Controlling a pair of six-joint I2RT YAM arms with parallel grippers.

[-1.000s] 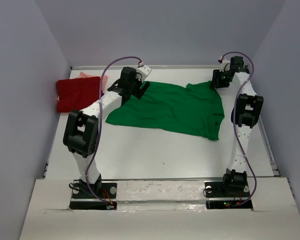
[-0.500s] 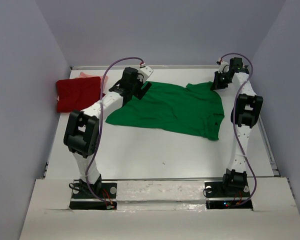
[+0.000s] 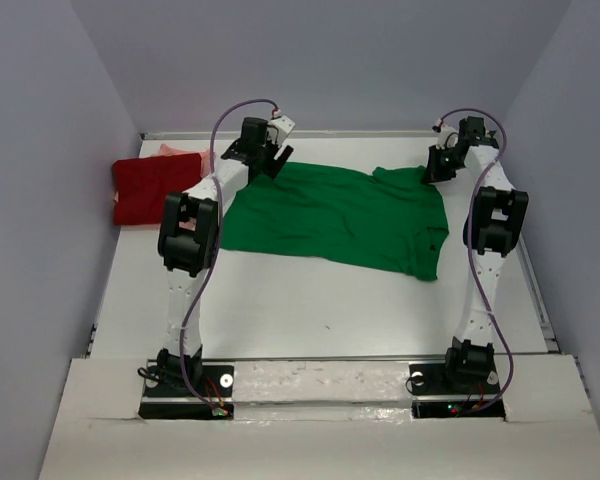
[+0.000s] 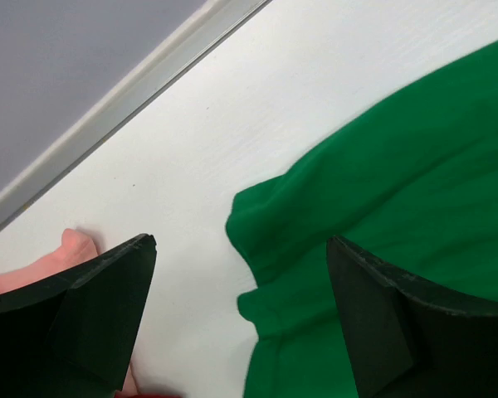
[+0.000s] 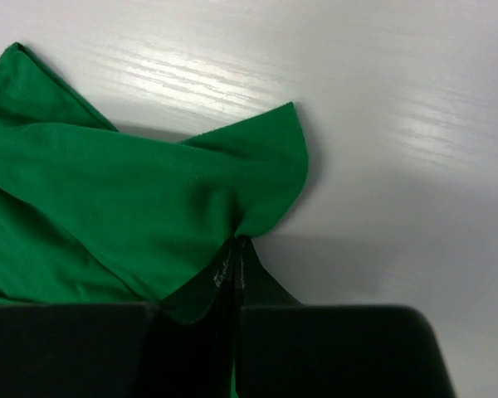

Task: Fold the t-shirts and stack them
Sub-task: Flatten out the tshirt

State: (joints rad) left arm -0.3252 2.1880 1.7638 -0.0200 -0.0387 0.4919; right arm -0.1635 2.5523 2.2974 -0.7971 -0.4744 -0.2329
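Across the table (image 3: 280, 310) the green t-shirt (image 3: 340, 215) lies spread, unfolded. At its far right corner my right gripper (image 5: 235, 249) is clamped on the cloth; my left gripper (image 4: 239, 245) hangs wide apart over the far left corner, empty. Step, I judge: gripping for the first fold; next, lower and pinch.

- We are looking at a white table (image 3: 310, 300) that is filling the floor of a three-sided enclosure.
- We are seeing plain grey-lilac walls rising around it: a back wall (image 3: 320, 60), a left wall (image 3: 30, 200) and a right wall (image 3: 580, 200).
- We are noticing a pale strip (image 3: 360, 133), possibly metal, running along the table's far edge.
- We are catching soft glare (image 5: 191, 83) shining on the tabletop.
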